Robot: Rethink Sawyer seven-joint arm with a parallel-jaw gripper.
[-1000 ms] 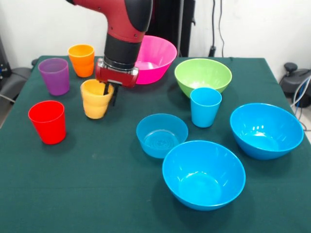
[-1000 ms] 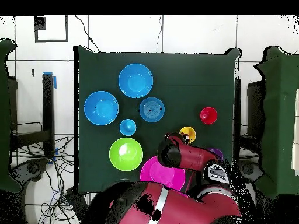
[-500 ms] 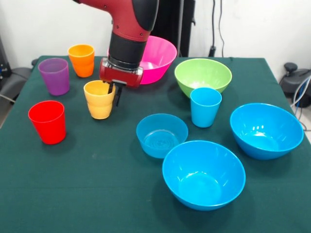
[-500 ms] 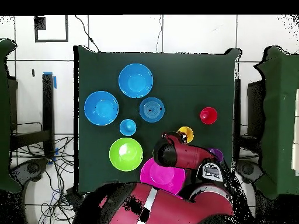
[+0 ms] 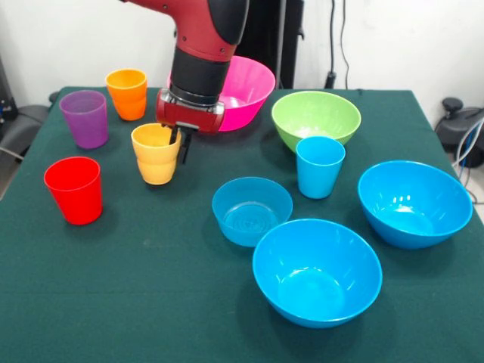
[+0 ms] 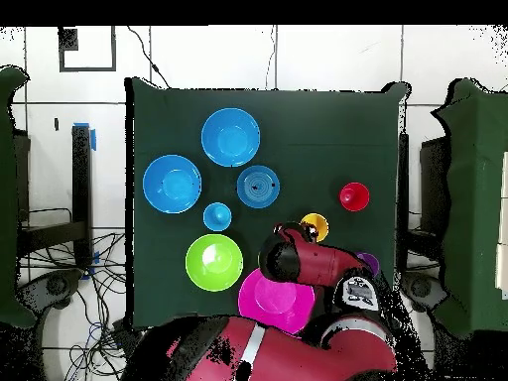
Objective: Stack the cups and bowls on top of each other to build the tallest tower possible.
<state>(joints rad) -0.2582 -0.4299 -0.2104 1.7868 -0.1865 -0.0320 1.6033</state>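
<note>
My gripper (image 5: 178, 144) is shut on the right rim of the yellow-orange cup (image 5: 155, 159), one finger inside and one outside. The cup is upright at the table's left-middle and also shows in the overhead view (image 6: 316, 226). The red cup (image 5: 73, 189), purple cup (image 5: 85, 119), orange cup (image 5: 127, 94) and light blue cup (image 5: 320, 166) stand apart on the cloth. The pink bowl (image 5: 246, 87) sits behind my arm. The green bowl (image 5: 316, 117), small blue bowl (image 5: 252, 210) and two large blue bowls (image 5: 316, 271) (image 5: 414, 203) sit separately. Nothing is stacked.
The green cloth-covered table (image 5: 151, 302) holds everything. The red cup is close on the near left of the held cup, and the purple cup is close on its far left. Cables and a dark stand are behind the table's far edge.
My gripper and the yellow-orange cup have shifted a little to the right in the front view. The other cups and bowls have not moved.
</note>
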